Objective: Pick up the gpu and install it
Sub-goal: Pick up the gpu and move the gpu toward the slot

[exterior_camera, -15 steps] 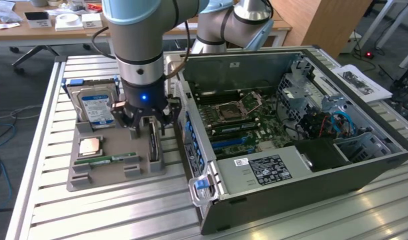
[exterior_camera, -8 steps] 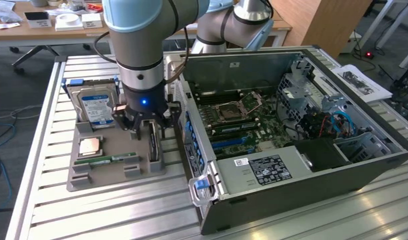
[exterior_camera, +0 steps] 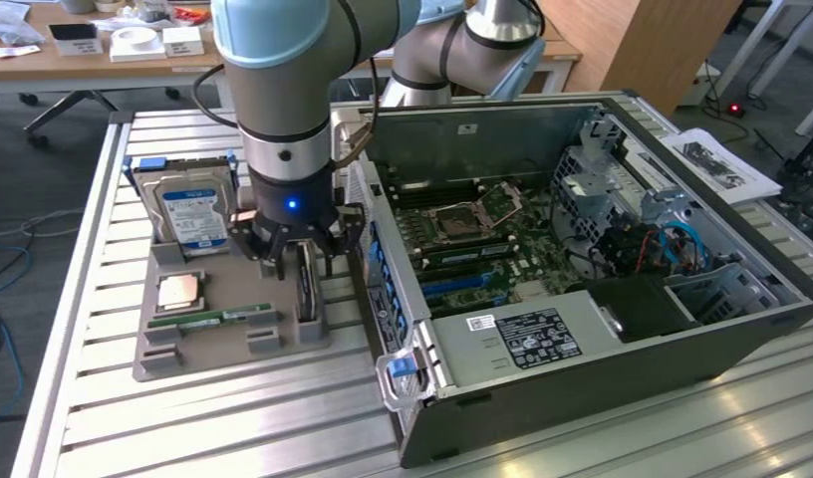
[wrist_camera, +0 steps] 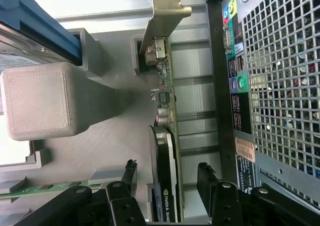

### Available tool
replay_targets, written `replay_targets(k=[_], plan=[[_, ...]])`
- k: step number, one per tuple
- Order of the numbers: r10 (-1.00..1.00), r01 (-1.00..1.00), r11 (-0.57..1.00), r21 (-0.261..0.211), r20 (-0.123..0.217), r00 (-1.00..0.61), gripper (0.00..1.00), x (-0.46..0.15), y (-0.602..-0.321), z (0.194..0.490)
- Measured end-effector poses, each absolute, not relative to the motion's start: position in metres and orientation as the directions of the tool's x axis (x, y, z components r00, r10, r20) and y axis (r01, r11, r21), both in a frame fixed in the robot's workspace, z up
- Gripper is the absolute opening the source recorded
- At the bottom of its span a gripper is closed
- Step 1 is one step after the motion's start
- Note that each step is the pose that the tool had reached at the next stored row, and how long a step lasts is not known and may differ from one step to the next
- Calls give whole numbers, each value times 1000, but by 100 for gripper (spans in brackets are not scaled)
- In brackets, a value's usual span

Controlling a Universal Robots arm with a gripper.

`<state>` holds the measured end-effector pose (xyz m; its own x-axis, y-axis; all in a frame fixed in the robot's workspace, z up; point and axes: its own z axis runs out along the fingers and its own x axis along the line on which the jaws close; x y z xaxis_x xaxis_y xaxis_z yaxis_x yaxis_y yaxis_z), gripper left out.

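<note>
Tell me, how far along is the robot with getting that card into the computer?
Nothing is installed yet: the gpu stands on edge in the grey holder, outside the open computer case. In hand: the fingers sit open on either side of the card, not closed on it. Left: the whole pick-up and the install inside the case.

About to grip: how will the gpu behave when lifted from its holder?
The gpu is probably stiff: a flat board with a metal bracket. Standing on edge, it may tip once freed. Its exposed components look fragile.
</note>
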<state>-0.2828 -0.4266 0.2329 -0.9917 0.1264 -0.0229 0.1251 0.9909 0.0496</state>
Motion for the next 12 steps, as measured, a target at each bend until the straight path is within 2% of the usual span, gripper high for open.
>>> replay_targets(k=[12], plan=[[126,125,991,50,-23,-992,60,-283,-427,231]])
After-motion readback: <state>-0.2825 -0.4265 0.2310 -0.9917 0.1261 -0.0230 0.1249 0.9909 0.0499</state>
